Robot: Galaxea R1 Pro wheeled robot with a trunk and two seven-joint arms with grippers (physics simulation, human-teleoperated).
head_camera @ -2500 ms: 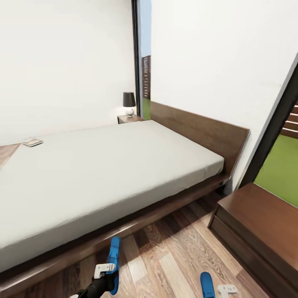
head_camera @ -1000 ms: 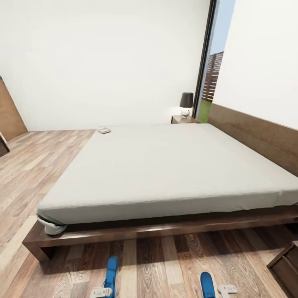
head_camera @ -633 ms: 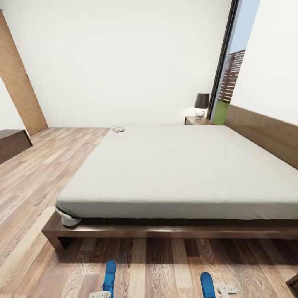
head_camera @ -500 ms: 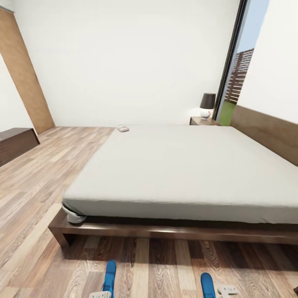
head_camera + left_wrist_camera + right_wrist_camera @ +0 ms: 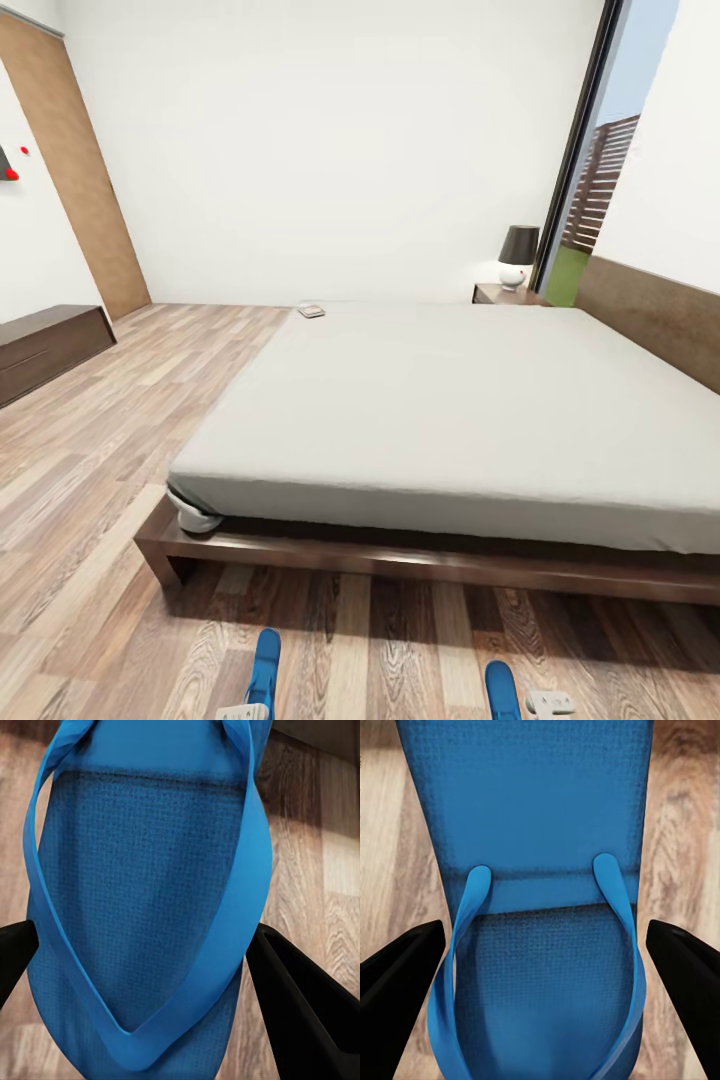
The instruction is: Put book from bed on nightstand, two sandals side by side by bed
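Observation:
The bed (image 5: 450, 400) with its pale grey mattress spans the head view, and the book (image 5: 311, 311) lies at its far left corner. A nightstand (image 5: 503, 294) stands beyond the bed by the headboard. Two blue sandals rise from the picture's lower edge above the floor: one (image 5: 266, 665) on the left and one (image 5: 501, 690) on the right. My left gripper (image 5: 142, 931) is shut on a sandal (image 5: 142, 870), black fingers (image 5: 300, 1012) pressed to its sides. My right gripper (image 5: 545, 926) is shut on the other sandal (image 5: 540, 810).
A lamp (image 5: 518, 255) sits on the nightstand. A tall window (image 5: 600, 190) and the dark headboard (image 5: 655, 320) are at the right. A low dark cabinet (image 5: 45, 345) and a wooden door panel (image 5: 85, 170) stand at the left, with open plank floor (image 5: 100, 450) between them and the bed.
The head view has swung left, so the bed and book shifted right in the picture and the near nightstand left it. Both sandals keep their place at the lower edge.

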